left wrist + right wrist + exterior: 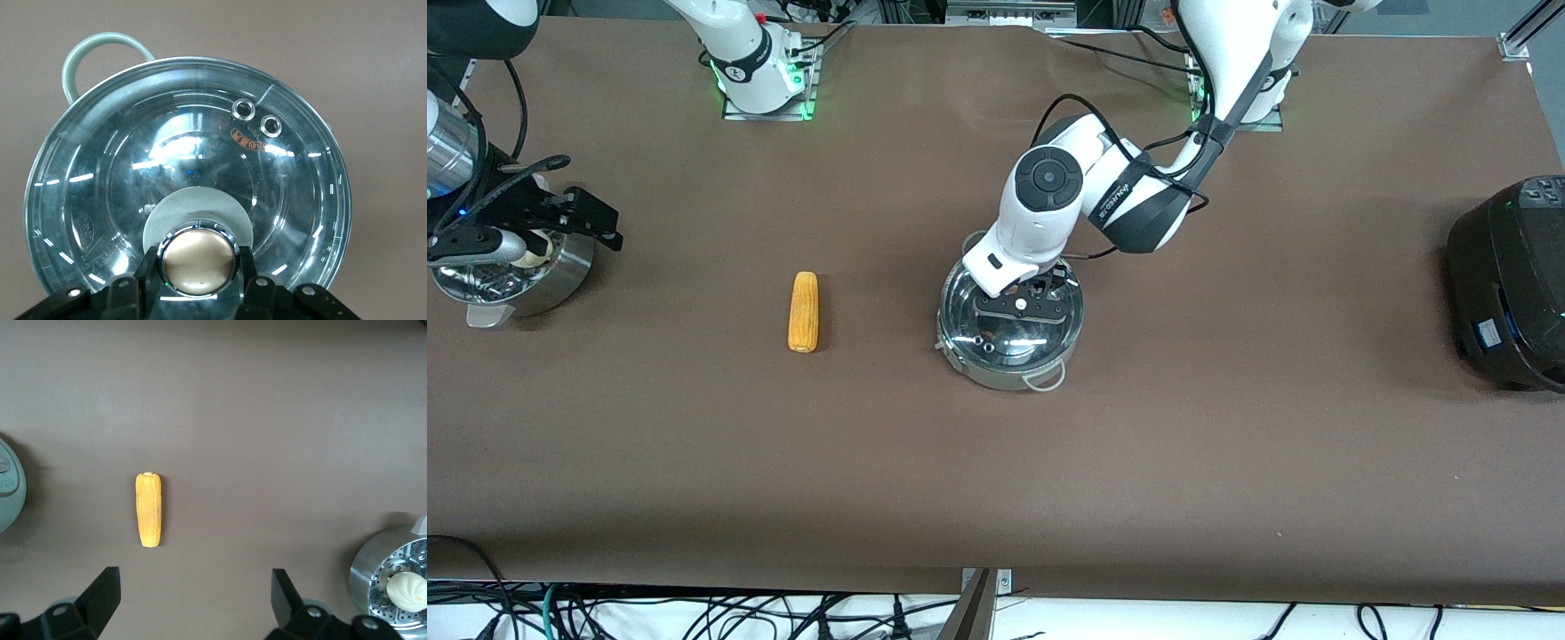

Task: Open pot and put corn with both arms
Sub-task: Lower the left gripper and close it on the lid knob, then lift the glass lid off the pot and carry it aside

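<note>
The steel pot (1009, 356) stands mid-table with a clear glass lid (187, 167) on it. My left gripper (1021, 307) is down on the lid, its fingers (150, 267) closed against both sides of the round metal knob (199, 261). The corn (803, 311) lies flat on the table beside the pot, toward the right arm's end; it also shows in the right wrist view (149, 510). My right gripper (574, 218) hangs open and empty over the steamer pan's edge, its fingers (103, 597) wide apart with bare table between them.
A perforated steel steamer pan (551, 276) with a white bun (408, 589) stands at the right arm's end of the table. A black rounded cooker (1507, 276) stands at the left arm's end. The pot's loop handle (100, 50) sticks out from its rim.
</note>
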